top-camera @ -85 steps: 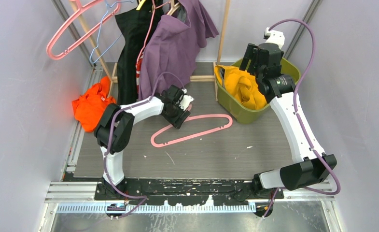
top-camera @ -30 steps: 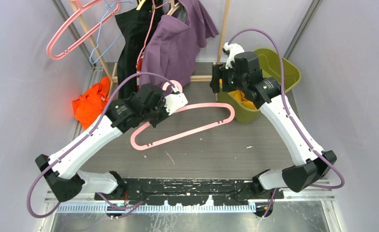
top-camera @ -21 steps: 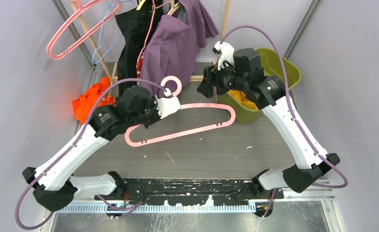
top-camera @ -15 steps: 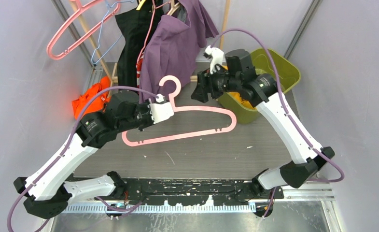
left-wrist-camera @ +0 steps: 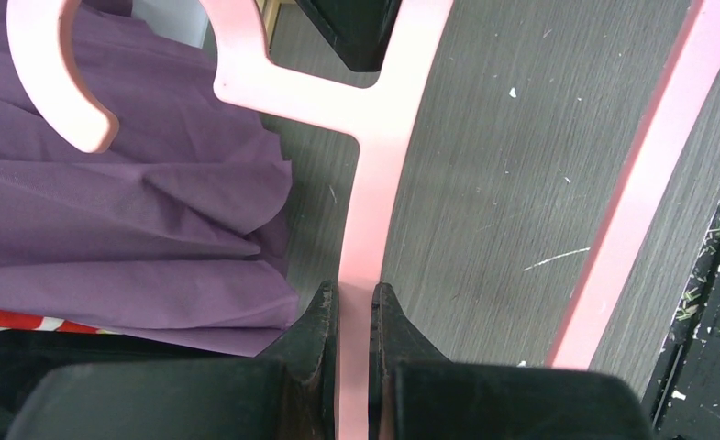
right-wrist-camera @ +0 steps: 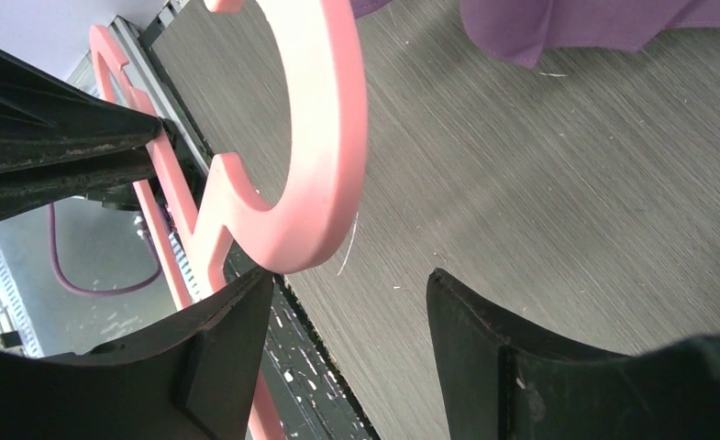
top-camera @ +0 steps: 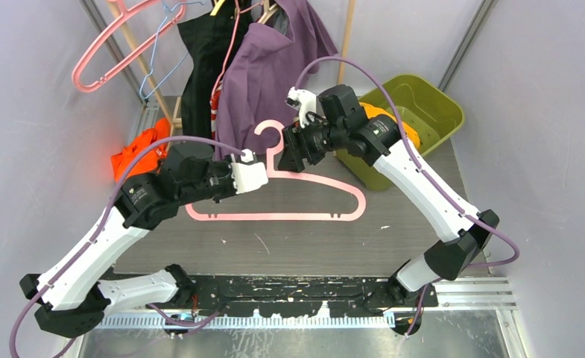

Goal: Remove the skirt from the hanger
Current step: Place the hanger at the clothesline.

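Observation:
A bare pink hanger [top-camera: 274, 216] hangs level over the grey table with no cloth on it. My left gripper [top-camera: 265, 173] is shut on its left shoulder bar, and the left wrist view shows the pink bar [left-wrist-camera: 379, 174] pinched between the black jaws [left-wrist-camera: 353, 293]. My right gripper [top-camera: 289, 153] is open at the hanger's hook [top-camera: 265, 130]. In the right wrist view the hook's curve [right-wrist-camera: 328, 137] sits just past the left fingertip, not clamped [right-wrist-camera: 347, 284]. The yellow-orange skirt [top-camera: 393, 119] lies in the green bin [top-camera: 438, 104], partly hidden by the right arm.
A purple garment [top-camera: 267, 74] and a black one [top-camera: 203, 60] hang from the wooden rack at the back, close behind the hook. Another pink hanger [top-camera: 106, 45] hangs at the top left. An orange-red cloth [top-camera: 136, 160] lies by the left wall.
My left arm has lifted the hanger off the table and levelled it. The right arm has swung left from the bin to the hook, and its jaws have narrowed a little.

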### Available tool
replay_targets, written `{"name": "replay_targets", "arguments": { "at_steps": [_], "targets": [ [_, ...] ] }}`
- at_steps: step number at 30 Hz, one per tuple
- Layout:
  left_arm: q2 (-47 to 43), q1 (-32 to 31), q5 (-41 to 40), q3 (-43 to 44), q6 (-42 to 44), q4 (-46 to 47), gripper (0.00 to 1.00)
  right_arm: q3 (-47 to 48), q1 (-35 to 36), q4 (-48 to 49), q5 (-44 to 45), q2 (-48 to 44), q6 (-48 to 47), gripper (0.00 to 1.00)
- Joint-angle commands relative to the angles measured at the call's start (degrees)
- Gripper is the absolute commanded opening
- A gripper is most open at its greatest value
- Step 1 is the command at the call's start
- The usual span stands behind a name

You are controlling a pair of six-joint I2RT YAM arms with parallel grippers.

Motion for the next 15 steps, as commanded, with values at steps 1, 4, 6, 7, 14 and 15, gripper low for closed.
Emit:
{"name": "replay_targets", "arguments": {
  "at_steps": [1,4,6,7,14,15],
  "targets": [
    [-0.1,0.2,-2.6,0.2,1.5,5.2,0.00,2.2,0.8,-2.5,-0.9,-2.5,-1.5,0.67],
    [0.6,0.1,-2.6,0.3,1.8,6.9,0.00,4.5,1.0,-5.7,1.0,-3.4,-3.8,0.68],
    [1.1,0.2,-2.6,0.3,1.8,6.8,0.00,6.5,0.9,-7.0,2.6,-4.1,-5.0,0.68],
    [1.3,0.2,-2.6,0.3,1.8,6.8,0.00,7.2,0.9,-7.2,3.0,-4.4,-5.3,0.69],
    [2.0,0.2,-2.4,0.1,2.1,7.7,0.00,8.8,0.9,-7.8,1.4,-5.1,-4.5,0.69],
    [2.2,0.1,-2.4,0.2,2.1,7.8,0.00,7.9,1.0,-7.3,1.2,-5.2,-4.3,0.69]
  ]
}}
